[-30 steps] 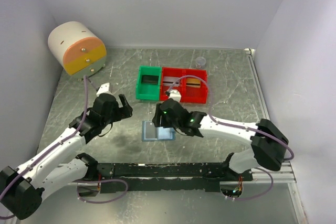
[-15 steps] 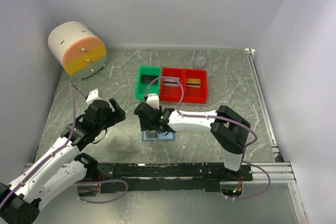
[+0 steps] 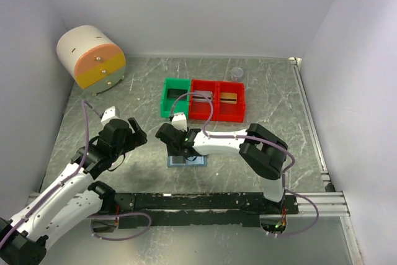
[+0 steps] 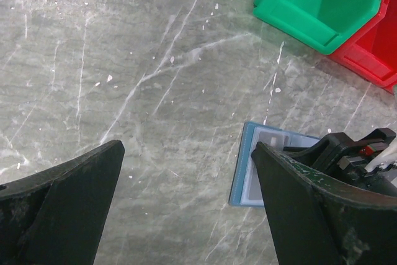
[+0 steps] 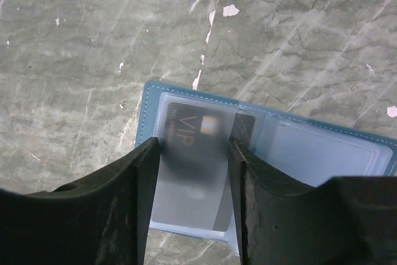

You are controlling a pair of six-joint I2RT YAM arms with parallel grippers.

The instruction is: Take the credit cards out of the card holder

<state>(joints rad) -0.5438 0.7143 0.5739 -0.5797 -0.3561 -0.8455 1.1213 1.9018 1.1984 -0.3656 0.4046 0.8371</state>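
The blue-grey card holder (image 3: 175, 161) (image 4: 251, 172) lies open and flat on the table in front of the arms. A dark credit card (image 5: 192, 134) marked VIP sits in its left panel under a clear sleeve; the right panel (image 5: 322, 150) shows only clear plastic. My right gripper (image 3: 180, 147) (image 5: 193, 147) hangs right over that left panel, open, one finger on each side of the sleeve. Off to the left, my left gripper (image 3: 128, 131) (image 4: 186, 150) hovers over bare table, wide open and holding nothing.
Behind the card holder stand a green bin (image 3: 166, 107) (image 4: 310, 10) holding a dark card and a red bin (image 3: 217, 116) holding a silvery card and a gold one. A round drawer unit (image 3: 91, 57) sits back left, a small clear cup (image 3: 236, 72) behind the bins.
My right gripper has swung left and come down over the card holder's left panel, its arm folding in. The left gripper has drawn back to the left.
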